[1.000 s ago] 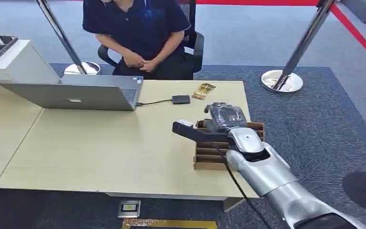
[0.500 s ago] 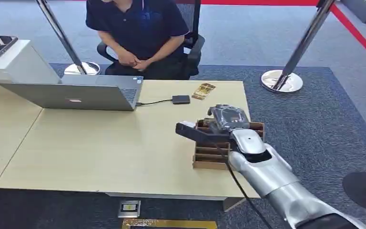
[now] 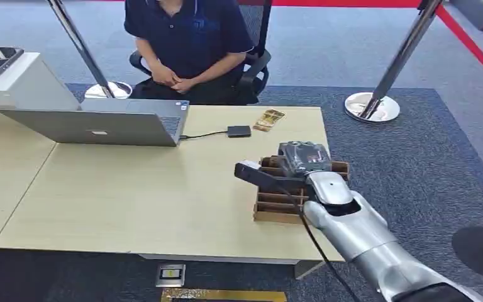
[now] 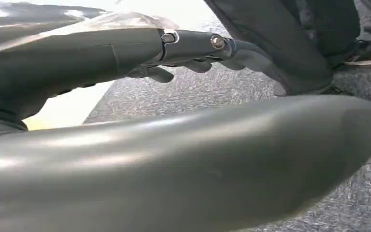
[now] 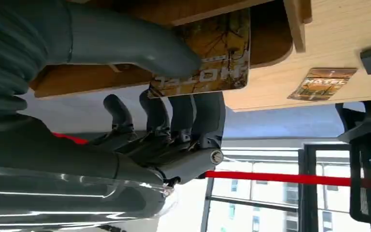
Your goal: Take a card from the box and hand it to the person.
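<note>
**Card pinched at the box, handover pending**

Right hand [image 3: 292, 165], centre-right of the head view, over the slotted wooden box [image 3: 270, 207] near the table [image 3: 132, 195] edge. In the right wrist view, thumb and fingers [image 5: 193, 116] clamped on one card [image 5: 212, 58], apparently part-way out of its slot; probably a pinch for a straight lift. Second card [image 3: 268, 119] flat on the table, upper centre, well apart. One person [image 3: 188, 44] seated at top, hands together. One laptop [image 3: 100, 126] at left. Left hand [image 4: 188, 48] near the floor, fingers loosely curled, holding nothing.

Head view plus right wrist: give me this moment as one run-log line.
right hand: over box, thumb and fingers pinching card | card: at box, not handed over | person: seated across table
</note>
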You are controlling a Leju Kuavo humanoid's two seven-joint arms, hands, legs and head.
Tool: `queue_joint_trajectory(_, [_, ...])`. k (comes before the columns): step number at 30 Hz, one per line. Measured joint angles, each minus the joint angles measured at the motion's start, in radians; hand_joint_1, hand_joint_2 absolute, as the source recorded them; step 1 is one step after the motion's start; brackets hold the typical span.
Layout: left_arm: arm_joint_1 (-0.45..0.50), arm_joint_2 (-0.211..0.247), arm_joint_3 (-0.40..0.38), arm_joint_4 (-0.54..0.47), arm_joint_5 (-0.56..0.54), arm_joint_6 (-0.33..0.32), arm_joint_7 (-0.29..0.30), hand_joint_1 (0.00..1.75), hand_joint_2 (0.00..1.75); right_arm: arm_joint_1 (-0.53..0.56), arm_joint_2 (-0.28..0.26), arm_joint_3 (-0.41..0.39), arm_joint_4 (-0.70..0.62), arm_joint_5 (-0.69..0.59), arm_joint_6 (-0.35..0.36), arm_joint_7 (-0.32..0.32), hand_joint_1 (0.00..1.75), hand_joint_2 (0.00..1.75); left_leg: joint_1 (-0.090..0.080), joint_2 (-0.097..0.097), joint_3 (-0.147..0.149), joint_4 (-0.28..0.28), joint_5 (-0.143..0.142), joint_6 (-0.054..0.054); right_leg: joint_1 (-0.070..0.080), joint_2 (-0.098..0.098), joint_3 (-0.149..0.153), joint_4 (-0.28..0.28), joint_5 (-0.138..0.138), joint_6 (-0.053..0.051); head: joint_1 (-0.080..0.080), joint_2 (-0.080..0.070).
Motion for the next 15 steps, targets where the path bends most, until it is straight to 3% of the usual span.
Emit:
queue_joint_trajectory(10, [0.0, 0.0, 0.0, 0.0, -0.001, 0.0, 0.0, 0.0, 0.0, 0.006, -0.002, 0.0, -0.022, 0.002, 0.001, 0.0, 1.38, 1.75, 0.0, 0.0, 0.0, 0.0, 0.0, 0.0, 0.0, 0.0, 0.0, 0.0, 0.0, 0.0, 0.0, 0.0])
queue_joint_trajectory(11, [0.0, 0.0, 0.0, 0.0, -0.001, 0.0, 0.0, 0.0, 0.0, 0.007, -0.003, 0.0, -0.024, 0.002, 0.001, 0.0, 1.5, 1.75, 0.0, 0.0, 0.0, 0.0, 0.0, 0.0, 0.0, 0.0, 0.0, 0.0, 0.0, 0.0, 0.0, 0.0])
queue_joint_trajectory(15, [0.0, 0.0, 0.0, 0.0, -0.001, 0.0, 0.0, 0.0, 0.0, 0.009, -0.004, 0.001, -0.027, 0.002, 0.001, 0.0, 1.61, 1.75, 0.0, 0.0, 0.0, 0.0, 0.0, 0.0, 0.0, 0.0, 0.0, 0.0, 0.0, 0.0, 0.0, 0.0])
